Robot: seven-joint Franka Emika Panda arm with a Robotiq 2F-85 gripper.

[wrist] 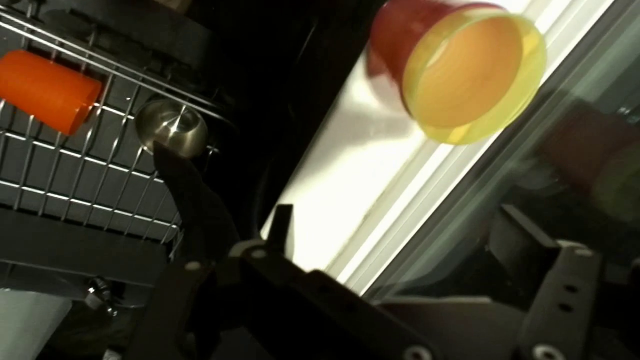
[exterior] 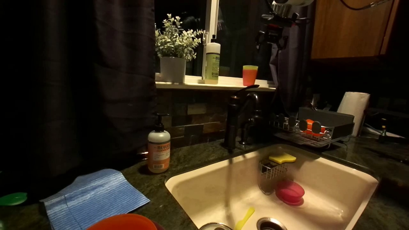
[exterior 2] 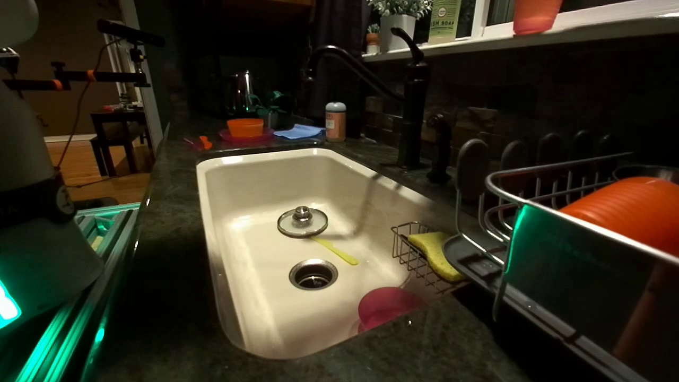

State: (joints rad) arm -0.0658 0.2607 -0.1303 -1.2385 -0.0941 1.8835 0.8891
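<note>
My gripper [exterior: 271,44] hangs in the air near the window, and its fingers are spread wide with nothing between them. In the wrist view the gripper [wrist: 400,220] shows at the bottom. The nearest thing is a cup with a reddish-orange body and a yellow rim, upright on the windowsill [wrist: 345,200]. The cup [wrist: 475,75] is beyond the fingertips in the wrist view, apart from them. The cup shows in both exterior views [exterior: 250,76] [exterior 2: 537,15]. The gripper is above the cup and a little toward the dish rack [exterior: 343,132]. The gripper is out of sight in an exterior view that shows the robot base [exterior 2: 42,239].
An orange cup [wrist: 47,92] and a metal bowl [wrist: 172,125] lie in the rack. A dark faucet [exterior: 233,121] rises behind the sink [exterior: 198,179]. A pink bowl [exterior: 290,191], yellow utensil [exterior 2: 337,252] and glass lid [exterior 2: 302,223] are inside. Soap bottle [exterior: 212,65] and plant [exterior: 174,44] stand on the sill.
</note>
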